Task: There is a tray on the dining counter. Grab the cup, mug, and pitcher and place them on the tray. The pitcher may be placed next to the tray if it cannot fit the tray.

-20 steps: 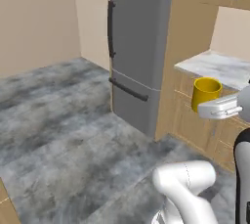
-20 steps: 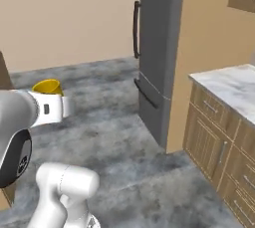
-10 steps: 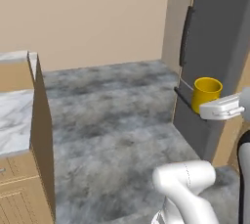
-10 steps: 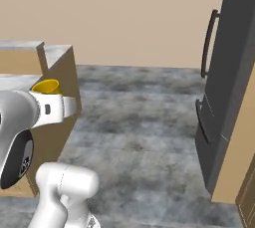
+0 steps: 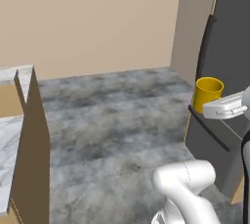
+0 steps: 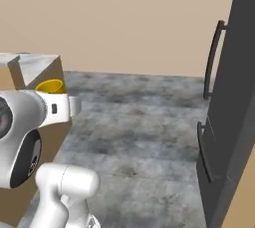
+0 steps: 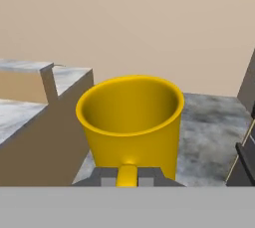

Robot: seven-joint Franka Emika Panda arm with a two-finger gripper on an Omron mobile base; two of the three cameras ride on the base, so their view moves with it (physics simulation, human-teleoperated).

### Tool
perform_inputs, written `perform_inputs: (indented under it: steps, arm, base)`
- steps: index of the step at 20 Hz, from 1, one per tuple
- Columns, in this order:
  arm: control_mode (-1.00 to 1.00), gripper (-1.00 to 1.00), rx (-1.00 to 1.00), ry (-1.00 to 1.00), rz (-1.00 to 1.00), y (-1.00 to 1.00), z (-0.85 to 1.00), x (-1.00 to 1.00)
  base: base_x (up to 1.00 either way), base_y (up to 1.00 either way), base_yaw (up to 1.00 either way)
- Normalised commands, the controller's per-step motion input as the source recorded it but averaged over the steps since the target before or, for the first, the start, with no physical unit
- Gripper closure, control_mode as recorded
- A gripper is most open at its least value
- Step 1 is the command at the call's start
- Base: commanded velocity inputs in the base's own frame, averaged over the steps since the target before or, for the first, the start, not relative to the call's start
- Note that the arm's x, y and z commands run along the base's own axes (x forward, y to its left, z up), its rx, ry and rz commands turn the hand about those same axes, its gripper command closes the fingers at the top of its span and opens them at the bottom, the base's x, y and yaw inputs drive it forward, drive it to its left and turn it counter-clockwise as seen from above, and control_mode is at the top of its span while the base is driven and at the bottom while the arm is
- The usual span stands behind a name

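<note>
My gripper (image 7: 127,176) is shut on the handle of the plain yellow mug (image 7: 130,121), which stays upright and empty in the air. The mug (image 5: 207,93) hangs in front of the dark fridge in the left base view, and its rim (image 6: 50,86) peeks over the white hand in the right base view. The dining counter (image 5: 9,142), marble on a tan panel, stands to the left; its end (image 7: 67,80) lies left of the mug in the hand view. The tray, cup and pitcher are out of view.
A tall dark grey fridge (image 6: 233,117) with a vertical handle above and a horizontal one below stands close on the right (image 5: 229,66). Grey mottled floor (image 5: 117,120) stretches between counter and fridge up to a beige wall (image 6: 124,18).
The whole picture has swept sideways as the base turned: the fridge slid to the right edge and the dining counter came in at the left. The mug stays in my shut gripper.
</note>
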Motion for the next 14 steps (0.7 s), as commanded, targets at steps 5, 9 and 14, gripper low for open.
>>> perform_inputs:
  steps: [5,9,14]
  arm:
    - [1.0,1.0,0.0,0.0,0.0,0.0,0.0,0.0]
    - [1.0,1.0,0.0,0.0,0.0,0.0,0.0,0.0]
    - [1.0,1.0,0.0,0.0,0.0,0.0,0.0,0.0]
  base:
    - [0.91,0.01,-0.02]
    - [1.0,0.0,0.0]
    - [1.0,0.0,0.11]
